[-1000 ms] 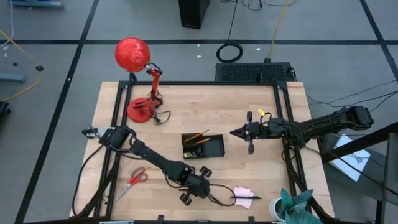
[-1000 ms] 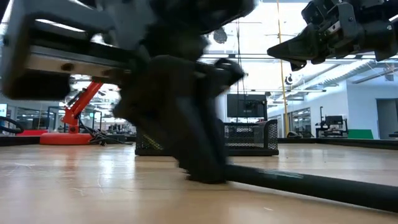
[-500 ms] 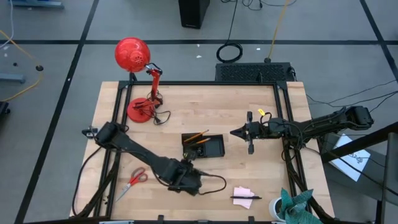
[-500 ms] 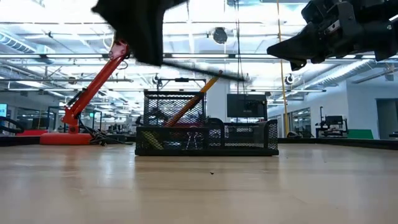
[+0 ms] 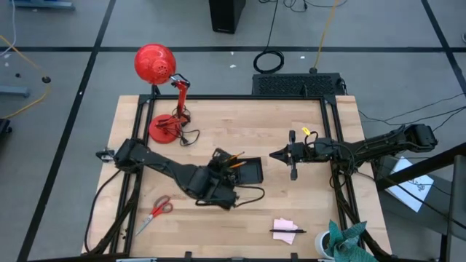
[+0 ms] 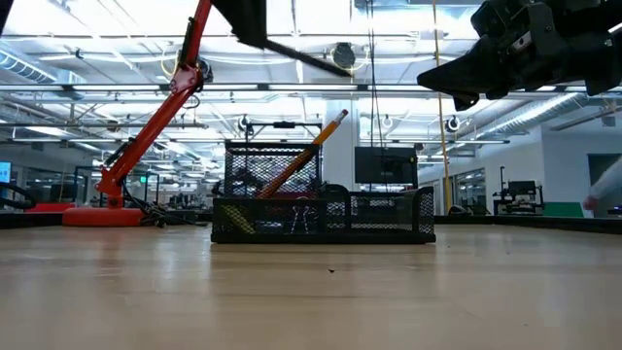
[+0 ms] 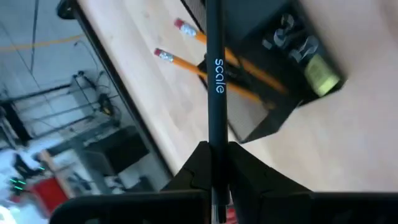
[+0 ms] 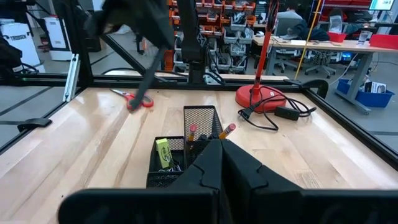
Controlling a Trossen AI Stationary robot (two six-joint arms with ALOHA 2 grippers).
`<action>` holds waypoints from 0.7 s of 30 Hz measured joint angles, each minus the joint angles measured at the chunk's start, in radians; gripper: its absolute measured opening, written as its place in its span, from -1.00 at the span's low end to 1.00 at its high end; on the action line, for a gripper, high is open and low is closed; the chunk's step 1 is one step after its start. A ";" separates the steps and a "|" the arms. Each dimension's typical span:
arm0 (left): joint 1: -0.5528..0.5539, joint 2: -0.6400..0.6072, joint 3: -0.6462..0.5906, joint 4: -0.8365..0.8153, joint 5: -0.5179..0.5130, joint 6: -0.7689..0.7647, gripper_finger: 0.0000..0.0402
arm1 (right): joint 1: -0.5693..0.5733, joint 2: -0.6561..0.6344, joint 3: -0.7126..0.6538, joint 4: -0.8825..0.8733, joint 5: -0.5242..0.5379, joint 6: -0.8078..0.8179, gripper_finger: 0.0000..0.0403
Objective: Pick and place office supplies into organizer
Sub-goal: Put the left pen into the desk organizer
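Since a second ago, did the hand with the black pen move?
Yes. The left hand carried the pen away from the pink sticky notes near the table's front edge, up to the black organizer.

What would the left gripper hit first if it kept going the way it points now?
Probably the organizer. The left gripper, shut on a pen, points at its tall compartment, where two pencils lean out. The pen's tip would likely get there first, meeting the pencils or the rim, though depth is unclear.

"scale" on black pen
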 joint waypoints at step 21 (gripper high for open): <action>0.067 0.017 -0.025 0.000 -0.382 0.599 -0.87 | 0.000 0.000 0.000 -0.026 0.000 -0.012 -1.00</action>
